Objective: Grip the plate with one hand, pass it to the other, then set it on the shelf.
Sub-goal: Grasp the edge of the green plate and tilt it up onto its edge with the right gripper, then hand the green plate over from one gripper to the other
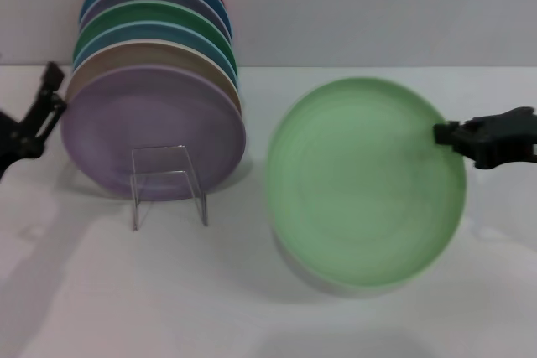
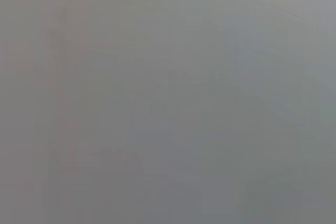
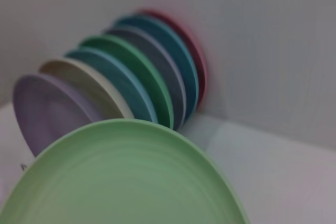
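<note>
Pale green plate (image 1: 365,180) nearest, lifted and tilted face-up toward the head camera, shadow beneath on the white worktop (image 1: 252,308). Pinched at its right rim by the right tool (image 1: 443,133), black jaws pressed together on the edge. In the right wrist view, same plate (image 3: 126,177) fills the foreground, row of plates beyond.

Left tool (image 1: 52,94) off at the left edge, just beside the lilac plate (image 1: 151,132) at the front of the row; fingers spread. Left wrist view blank grey, nothing readable.

Shelf (image 1: 168,184): clear rod rack, front loop empty ahead of the lilac plate. Stack behind: beige, teal, darker green, grey, blue, red, all leaning back toward the wall.

Step in hand, judged: carry toward mid-worktop for the handover. To do well:
- keep pinch firm on rim, plate heavy on the free side, sag likely
- hold plate level enough to offer the bare left rim to the left tool
- bring left tool clear of the lilac plate first, bump risk to the row
- release right only after left pinch is closed
- then slot plate upright into the free front gap, rim between rods.
</note>
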You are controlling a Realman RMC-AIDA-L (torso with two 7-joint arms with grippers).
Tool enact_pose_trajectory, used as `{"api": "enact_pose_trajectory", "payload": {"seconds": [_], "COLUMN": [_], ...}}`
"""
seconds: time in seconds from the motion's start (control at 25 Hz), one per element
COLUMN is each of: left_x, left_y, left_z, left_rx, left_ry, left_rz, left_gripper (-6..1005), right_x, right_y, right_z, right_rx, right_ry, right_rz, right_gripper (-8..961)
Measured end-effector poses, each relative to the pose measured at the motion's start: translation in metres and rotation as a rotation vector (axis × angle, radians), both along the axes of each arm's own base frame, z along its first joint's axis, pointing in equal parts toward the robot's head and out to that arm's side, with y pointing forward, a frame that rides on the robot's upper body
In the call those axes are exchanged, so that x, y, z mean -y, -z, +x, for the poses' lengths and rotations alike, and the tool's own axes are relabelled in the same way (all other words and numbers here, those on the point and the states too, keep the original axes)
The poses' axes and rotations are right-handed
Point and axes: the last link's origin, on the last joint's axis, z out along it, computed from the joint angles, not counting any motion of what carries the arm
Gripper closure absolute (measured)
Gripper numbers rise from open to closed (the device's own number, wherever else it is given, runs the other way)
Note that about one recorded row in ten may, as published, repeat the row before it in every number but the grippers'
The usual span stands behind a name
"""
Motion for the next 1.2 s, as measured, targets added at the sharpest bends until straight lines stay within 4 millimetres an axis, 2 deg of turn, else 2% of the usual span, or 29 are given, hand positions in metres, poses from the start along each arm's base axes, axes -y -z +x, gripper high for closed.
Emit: {"api": "enact_pose_trajectory", "payload": {"seconds": [0.16, 0.32, 0.36, 0.4, 0.48, 0.56, 0.72, 0.76, 0.8, 0.96, 1.2], "left_x": [-0.011, -0.014, -0.011, -0.011, -0.009, -0.004, -0.004, -0.007, -0.007, -0.009, -0.008], "left_y": [-0.011, -0.022, -0.023, -0.023, -0.021, -0.014, 0.0, 0.012, 0.012, 0.03, 0.035], "left_z": [0.04, 0.092, 0.118, 0.118, 0.137, 0.17, 0.188, 0.201, 0.201, 0.221, 0.228], "left_rx": [-0.068, -0.187, -0.237, -0.237, -0.283, -0.379, -0.47, -0.509, -0.509, -0.596, -0.607], "left_ry": [0.01, -0.038, -0.055, -0.055, -0.075, -0.114, -0.154, -0.154, -0.154, -0.114, -0.071], "left_rz": [-0.144, -0.309, -0.367, -0.367, -0.408, -0.469, -0.528, -0.576, -0.576, -0.626, -0.671], "left_gripper": [225, 236, 239, 242, 247, 253, 264, 267, 270, 282, 299], "right_x": [0.01, 0.011, 0.009, 0.009, 0.007, 0.004, 0.001, 0.0, 0.0, -0.002, 0.0], "right_y": [-0.004, -0.005, -0.004, -0.004, -0.002, -0.001, -0.002, -0.002, -0.002, 0.0, 0.001], "right_z": [0.018, 0.035, 0.04, 0.04, 0.044, 0.043, 0.04, 0.039, 0.039, 0.038, 0.04], "right_rx": [-0.044, -0.059, -0.052, -0.052, -0.036, -0.034, -0.022, -0.017, -0.013, -0.003, 0.003], "right_ry": [-0.088, -0.143, -0.166, -0.166, -0.187, -0.207, -0.239, -0.247, -0.253, -0.265, -0.271], "right_rz": [0.087, 0.151, 0.168, 0.168, 0.182, 0.19, 0.2, 0.202, 0.203, 0.199, 0.194], "right_gripper": [933, 933, 933, 933, 933, 933, 933, 933, 933, 933, 933]}}
